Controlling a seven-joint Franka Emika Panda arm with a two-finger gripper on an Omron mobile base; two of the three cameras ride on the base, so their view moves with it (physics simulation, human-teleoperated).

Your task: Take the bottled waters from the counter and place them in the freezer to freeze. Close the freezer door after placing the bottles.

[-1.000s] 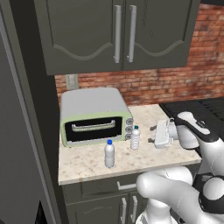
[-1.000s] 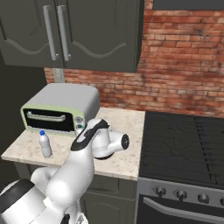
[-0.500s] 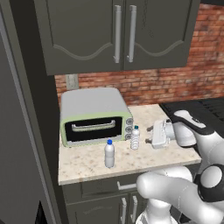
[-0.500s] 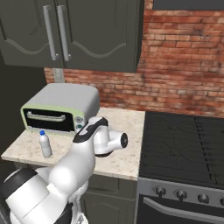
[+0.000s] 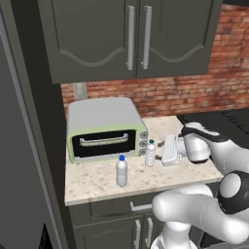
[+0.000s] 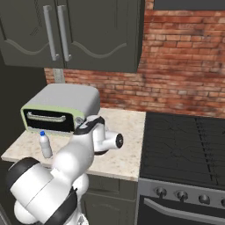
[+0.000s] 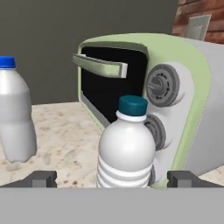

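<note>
Hand view: near bottle [image 7: 127, 148] centred between the gripper [image 7: 111, 178] fingertips, jaws wide apart, nothing clamped. Far bottle [image 7: 14, 109] at 9 o'clock, well apart; toaster oven [image 7: 175, 96] just behind. Left base view: both bottles upright on the bench [image 5: 97, 182], gripper [image 5: 164, 151] just beside the near one [image 5: 151, 153]. Step judged: first pick-up approach. Next: short advance, then closure round the body. Freezer steps outstanding.
</note>
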